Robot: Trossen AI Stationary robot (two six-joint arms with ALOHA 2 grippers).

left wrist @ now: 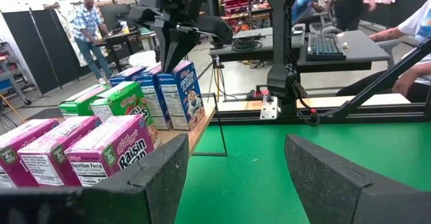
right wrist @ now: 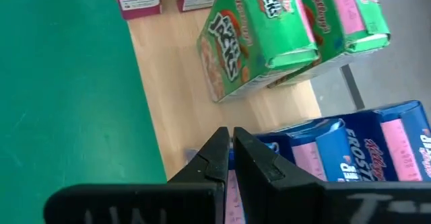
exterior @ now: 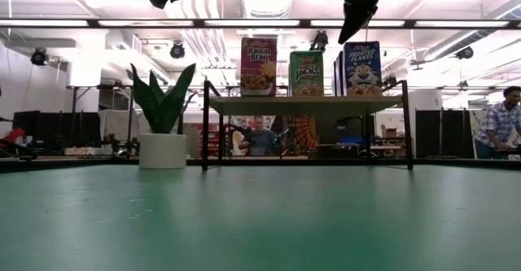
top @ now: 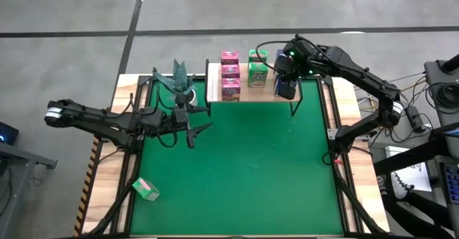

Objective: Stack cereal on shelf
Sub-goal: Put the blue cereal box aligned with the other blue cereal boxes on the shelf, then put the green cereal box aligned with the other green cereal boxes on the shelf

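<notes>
I had the shelf (top: 262, 90) as my ref, its long axis running across the far edge of the green mat (top: 244, 174). On it, 3 pink boxes (top: 230, 75) stood upright in a file running front to back at the plant-side end, w/ printed fronts facing the mat. Next along sat 2 green boxes (top: 257, 68), also upright, one behind the other. The blue boxes (exterior: 361, 67) stood at the opposite end, upright, fronts toward the mat too.

R gripper (right wrist: 232, 153) hung directly over the blue boxes, fingers pinched together w/ nothing between them, tips pointing down at the box tops.

L gripper (top: 199, 130) hovered over the mat in front of the shelf's plant-side end, fingers spread, holding nothing.

One more green box (top: 146, 189) lay flat, far from the shelf, near the mat's front corner on the L arm's side, long axis skewed to the shelf's. The potted plant (exterior: 163, 120) stood just beside the shelf's pink end.
</notes>
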